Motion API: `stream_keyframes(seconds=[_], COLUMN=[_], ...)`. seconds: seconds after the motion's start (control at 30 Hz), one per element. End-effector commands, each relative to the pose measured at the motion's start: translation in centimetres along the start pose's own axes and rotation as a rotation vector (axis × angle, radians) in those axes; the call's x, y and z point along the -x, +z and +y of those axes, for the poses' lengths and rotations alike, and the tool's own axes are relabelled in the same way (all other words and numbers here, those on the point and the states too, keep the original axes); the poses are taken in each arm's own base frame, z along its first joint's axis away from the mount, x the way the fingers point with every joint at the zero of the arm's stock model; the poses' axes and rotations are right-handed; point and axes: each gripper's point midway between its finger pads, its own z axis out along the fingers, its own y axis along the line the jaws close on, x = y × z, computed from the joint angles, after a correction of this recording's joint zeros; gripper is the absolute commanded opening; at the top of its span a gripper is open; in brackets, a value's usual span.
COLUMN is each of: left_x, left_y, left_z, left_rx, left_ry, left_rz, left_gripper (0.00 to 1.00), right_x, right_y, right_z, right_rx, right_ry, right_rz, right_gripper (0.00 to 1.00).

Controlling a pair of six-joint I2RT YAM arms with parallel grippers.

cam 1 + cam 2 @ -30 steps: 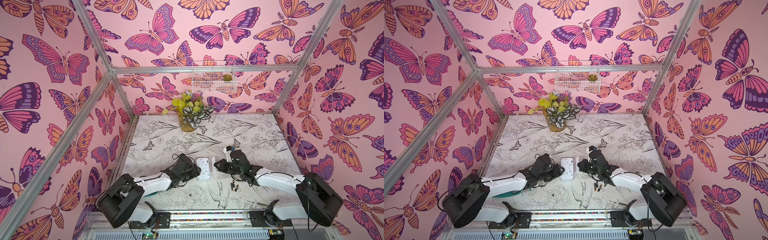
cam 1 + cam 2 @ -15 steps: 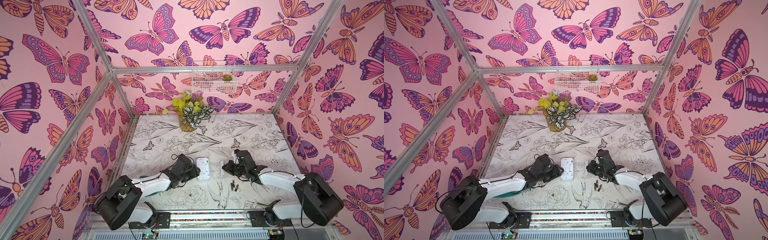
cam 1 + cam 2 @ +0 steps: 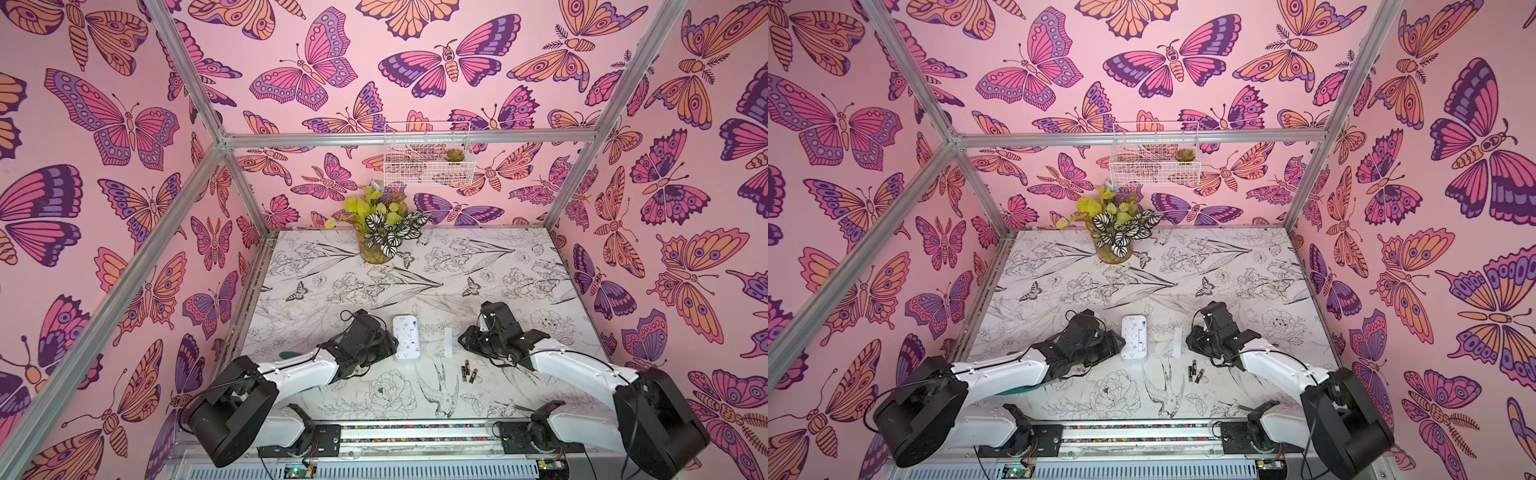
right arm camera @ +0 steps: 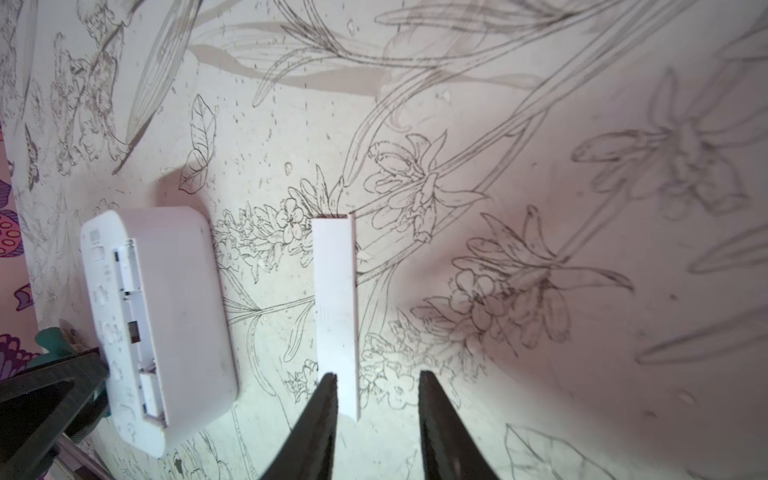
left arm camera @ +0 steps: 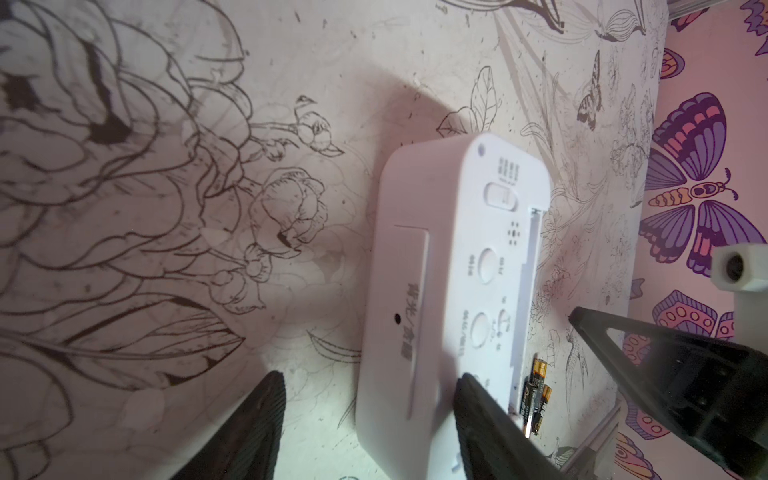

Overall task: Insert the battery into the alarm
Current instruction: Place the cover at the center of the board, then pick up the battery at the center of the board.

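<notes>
Right wrist view: right gripper (image 4: 377,374) part open above and just right of the battery cover (image 4: 334,291), toward the table's (image 4: 582,124) front edge; left gripper (image 5: 370,376) spread, alarm (image 5: 457,249) unheld. Lowering may snag the cover.

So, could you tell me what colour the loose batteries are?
Batteries: black with gold ends, best in the left wrist view.

The whole table (image 3: 498,266) is overlooked in both top views; the alarm (image 5: 457,270) is shared by close, seemingly low wrist views.

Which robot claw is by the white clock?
The left gripper: its fingers flank an edge of the white rounded alarm. The right gripper sits at the thin white cover strip.
</notes>
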Motion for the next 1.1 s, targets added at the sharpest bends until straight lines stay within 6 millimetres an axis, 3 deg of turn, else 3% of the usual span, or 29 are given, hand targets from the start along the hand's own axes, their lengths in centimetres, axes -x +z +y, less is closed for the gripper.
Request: stream_keyframes(seconds=[0.0, 0.27, 0.43, 0.6, 0.9, 1.07], left_x=[-0.5, -0.4, -0.3, -0.2, -0.3, -0.4], left_y=[-0.2, -0.4, -0.5, -0.5, -0.7, -0.8], left_z=[1.6, 1.3, 1.2, 1.1, 1.2, 1.7], left_rx=[0.053, 0.042, 0.039, 0.037, 0.036, 0.054], left_ry=[0.019, 0.029, 0.035, 0.034, 0.029, 0.030], left_rz=[0.010, 0.004, 0.002, 0.002, -0.002, -0.004], left_gripper=[0.66, 0.67, 0.66, 0.66, 0.67, 0.67], right_x=[-0.9, -4.5, -6.2, -7.0, -7.2, -7.5], right_y=[-1.7, -4.9, -5.9, -5.4, -3.7, -2.8], right_z=[-2.3, -4.8, -5.1, -5.7, -2.8, -2.6], right_rx=[-0.107, -0.197, -0.201, -0.238, -0.228, -0.248], right_ry=[-0.017, 0.031, 0.025, 0.020, -0.032, -0.044], right_rz=[0.004, -0.027, -0.051, -0.057, -0.052, -0.042], right_gripper=[0.32, 0.23, 0.24, 0.23, 0.21, 0.21])
